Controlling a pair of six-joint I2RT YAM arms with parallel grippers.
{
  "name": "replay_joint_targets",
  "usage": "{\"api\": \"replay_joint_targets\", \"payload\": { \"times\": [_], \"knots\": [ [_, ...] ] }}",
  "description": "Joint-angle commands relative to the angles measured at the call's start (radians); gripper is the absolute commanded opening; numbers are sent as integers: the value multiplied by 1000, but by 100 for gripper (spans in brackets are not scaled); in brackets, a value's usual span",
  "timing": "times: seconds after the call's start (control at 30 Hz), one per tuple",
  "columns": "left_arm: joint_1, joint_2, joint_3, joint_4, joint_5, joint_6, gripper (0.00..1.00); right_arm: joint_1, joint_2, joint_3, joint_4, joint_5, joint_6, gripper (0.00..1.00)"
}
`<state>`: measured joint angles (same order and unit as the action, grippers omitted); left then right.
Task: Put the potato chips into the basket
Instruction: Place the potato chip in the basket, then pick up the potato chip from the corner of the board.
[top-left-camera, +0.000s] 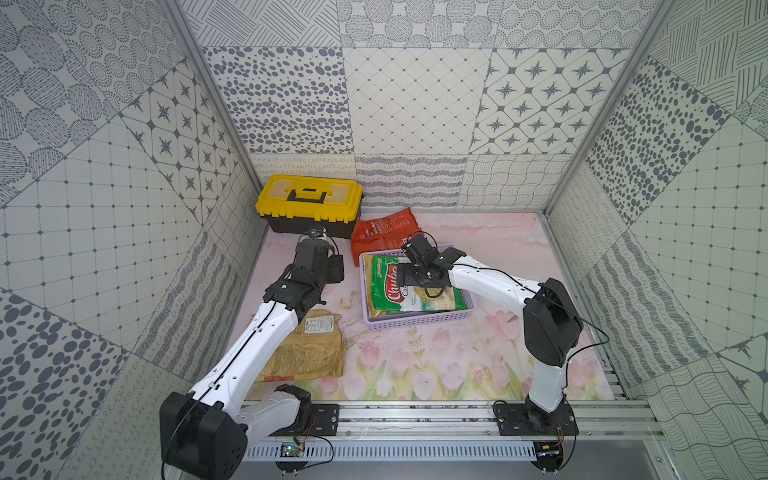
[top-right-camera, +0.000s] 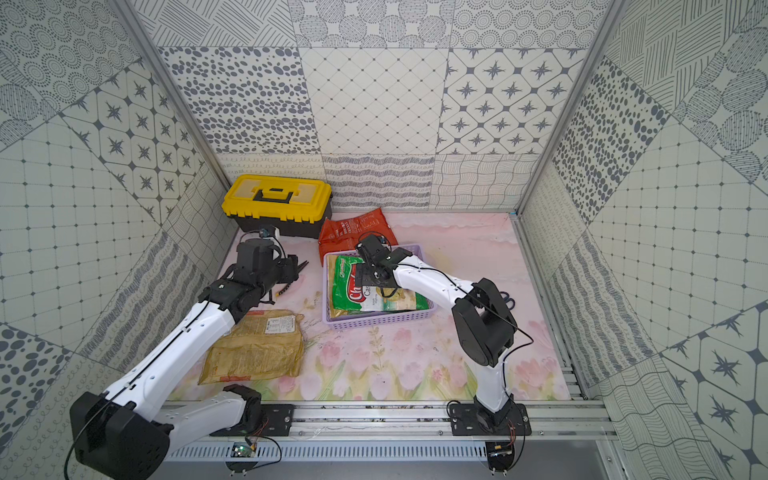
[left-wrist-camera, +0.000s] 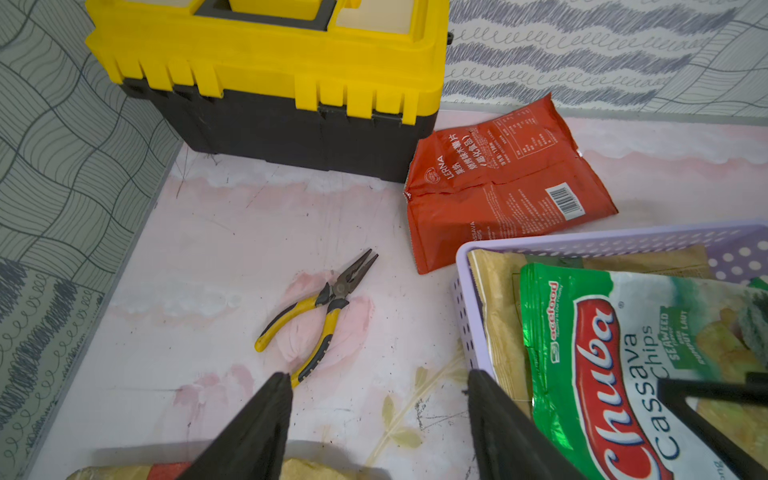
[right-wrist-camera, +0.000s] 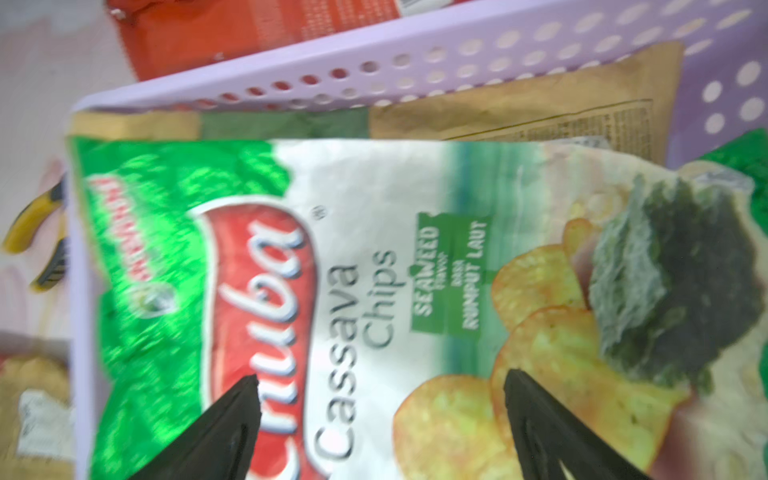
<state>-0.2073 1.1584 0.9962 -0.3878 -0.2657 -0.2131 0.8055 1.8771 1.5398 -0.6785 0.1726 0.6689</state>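
A green chips bag (right-wrist-camera: 374, 249) is laid in the lavender basket (top-left-camera: 415, 322). Above it the right gripper (right-wrist-camera: 380, 376) is spread, empty. The left gripper (left-wrist-camera: 378, 376), further left, is likewise released.

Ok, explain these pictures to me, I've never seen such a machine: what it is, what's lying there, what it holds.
This is a two-armed robot; each arm ends in a two-finger gripper. Two pictures look down from overhead; two come from cameras on the wrists. On the table: a lavender basket holding a green Chuba bag over a tan bag; outside it an orange-red bag, a second tan bag, a yellow toolbox and pliers. The left gripper and the right gripper are both open, holding nothing.
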Motion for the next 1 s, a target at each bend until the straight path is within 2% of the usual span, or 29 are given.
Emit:
{"api": "replay_joint_targets", "payload": {
  "times": [0.0, 0.07, 0.13, 0.3, 0.43, 0.63, 0.87, 0.93, 0.97],
  "knots": [
    [166, 15, 29, -146, 306, -156, 71, 109, -66, 68, -3, -2, -39, 93],
    [224, 0, 8, -146, 325, -150, 71, 176, -67, 86, -4, -19, -24, 89],
    [255, -25, -19, -140, 285, -137, 71, 242, -46, 117, -4, -52, 0, 85],
    [276, -131, -91, -81, 167, -136, 70, 379, 95, 256, -4, -157, 33, 71],
    [287, -181, -99, -79, 73, -124, 70, 428, 219, 362, -26, -210, 55, 60],
    [294, -195, -103, -85, 32, -124, 70, 429, 385, 546, -155, -240, 63, 60],
    [321, -212, -98, -104, -57, -123, 70, 418, 477, 592, -189, -245, 78, 59],
    [325, -211, -100, -106, -60, -127, 70, 409, 496, 598, -197, -238, 78, 63],
    [326, -212, -102, -105, -54, -130, 70, 404, 508, 601, -199, -235, 79, 68]
  ]
}}
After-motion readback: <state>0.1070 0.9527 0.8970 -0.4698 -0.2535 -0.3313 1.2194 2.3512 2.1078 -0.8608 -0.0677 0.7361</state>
